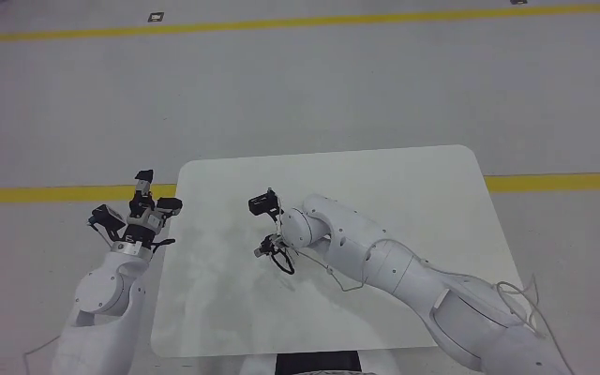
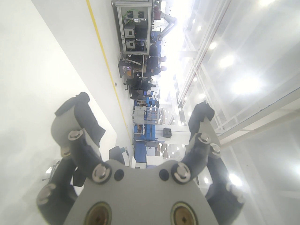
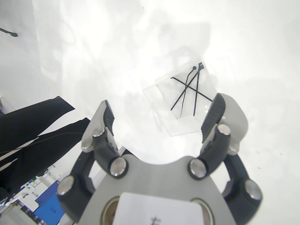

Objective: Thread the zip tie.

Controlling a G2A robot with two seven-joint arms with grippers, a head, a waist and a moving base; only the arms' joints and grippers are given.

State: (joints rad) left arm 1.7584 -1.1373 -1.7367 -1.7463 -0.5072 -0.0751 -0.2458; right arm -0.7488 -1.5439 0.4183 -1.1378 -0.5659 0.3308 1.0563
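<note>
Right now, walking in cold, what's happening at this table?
Nothing is gripped yet. The right gripper hangs open above a clear tray on the white table, where a few black zip ties lie crossed over one another. The left gripper, also open, sits off the table's edge, facing the room.

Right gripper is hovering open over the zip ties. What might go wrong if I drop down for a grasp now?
1. The zip ties lie crossed in a heap, so the open right gripper may pinch several or scatter them.
2. They rest on a clear tray that might slide under contact.
3. The left gripper sits open beyond the table edge, facing the room, far from a handover.
</note>
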